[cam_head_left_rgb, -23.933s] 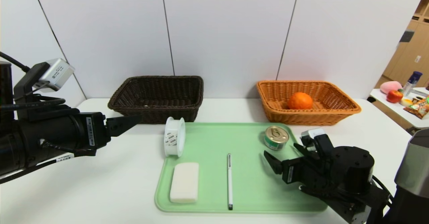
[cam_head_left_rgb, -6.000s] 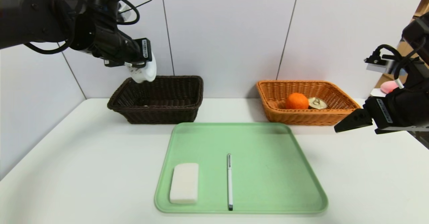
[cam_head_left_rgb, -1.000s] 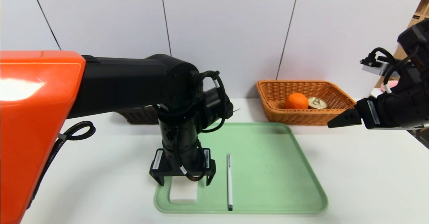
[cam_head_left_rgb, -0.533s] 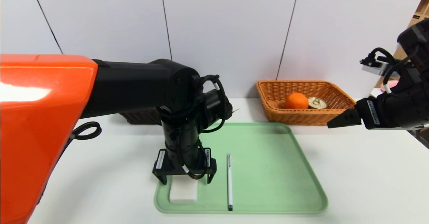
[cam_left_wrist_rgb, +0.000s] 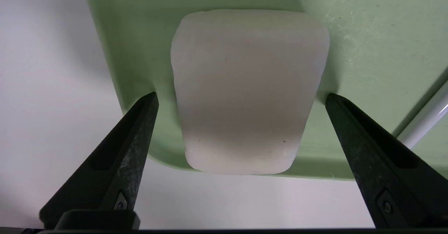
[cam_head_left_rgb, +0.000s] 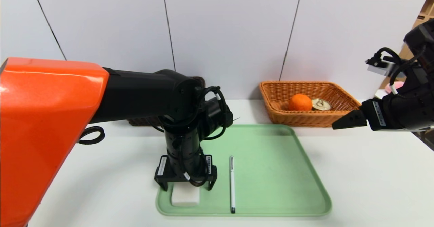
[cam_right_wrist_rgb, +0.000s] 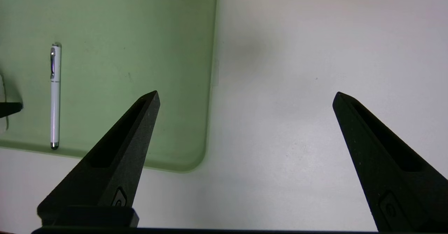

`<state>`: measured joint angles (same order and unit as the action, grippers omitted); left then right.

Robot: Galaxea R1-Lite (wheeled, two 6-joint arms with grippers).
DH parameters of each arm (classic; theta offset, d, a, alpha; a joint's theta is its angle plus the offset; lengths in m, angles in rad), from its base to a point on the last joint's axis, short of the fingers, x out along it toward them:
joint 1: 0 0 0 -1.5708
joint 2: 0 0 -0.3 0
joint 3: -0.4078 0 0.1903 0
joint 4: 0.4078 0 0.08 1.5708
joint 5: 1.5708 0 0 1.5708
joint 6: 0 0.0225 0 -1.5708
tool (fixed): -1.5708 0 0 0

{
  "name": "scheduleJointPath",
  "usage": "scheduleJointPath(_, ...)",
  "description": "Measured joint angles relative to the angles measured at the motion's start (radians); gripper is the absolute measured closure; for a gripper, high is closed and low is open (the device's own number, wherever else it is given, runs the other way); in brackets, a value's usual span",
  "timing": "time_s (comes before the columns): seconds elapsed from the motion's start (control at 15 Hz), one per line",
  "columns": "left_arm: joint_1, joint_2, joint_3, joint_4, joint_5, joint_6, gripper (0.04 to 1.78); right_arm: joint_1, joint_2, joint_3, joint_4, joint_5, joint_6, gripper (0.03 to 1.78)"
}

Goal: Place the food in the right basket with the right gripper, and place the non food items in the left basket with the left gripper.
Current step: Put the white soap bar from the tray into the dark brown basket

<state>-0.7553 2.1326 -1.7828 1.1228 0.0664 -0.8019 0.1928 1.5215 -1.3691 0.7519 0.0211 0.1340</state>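
Soap (cam_head_left_rgb: 185,197) lies at the near left corner of the green tray (cam_head_left_rgb: 271,172), and the left pincer (cam_head_left_rgb: 185,185) points straight down over it. The left wrist view shows what the head view hides behind the arm: the white bar (cam_left_wrist_rgb: 245,90) sits between the two widely spread fingers (cam_left_wrist_rgb: 140,122), with a gap on each side and nothing gripped. A white pen (cam_head_left_rgb: 232,183) lies just beside it on the tray; the right wrist view shows its full length (cam_right_wrist_rgb: 55,96). Only the head view shows the orange basket (cam_head_left_rgb: 346,113) with an orange (cam_head_left_rgb: 300,102) and a can (cam_head_left_rgb: 320,104), and the dark basket (cam_head_left_rgb: 142,120) mostly hidden behind the arm. The right pincer (cam_right_wrist_rgb: 245,97), wide open and empty, hangs above the counter (cam_right_wrist_rgb: 297,87) to the tray's right.
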Motion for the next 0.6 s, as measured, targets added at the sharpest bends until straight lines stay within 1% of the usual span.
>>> scheduleJointPath(0.07,0.001,0.0,0.0,0.0,0.0,0.007,0.13,0.0,-0.001,0.001,0.0,0.0,0.0,0.1)
scheduleJointPath(0.27,0.003,0.0,0.003,0.0,0.0,0.011,0.61,0.0,-0.005,0.005,0.0,0.001,0.001,0.1)
scheduleJointPath(0.33,0.003,0.0,0.003,0.0,0.0,0.011,0.74,0.0,-0.007,0.006,0.0,0.001,0.0,0.1)
scheduleJointPath(0.4,0.003,0.0,0.003,0.0,0.0,0.012,0.81,0.0,-0.009,0.006,0.0,0.001,0.0,0.1)
scheduleJointPath(0.6,0.003,-0.002,0.001,0.0,-0.002,0.014,0.84,0.0,-0.014,0.008,0.0,0.003,0.0,0.1)
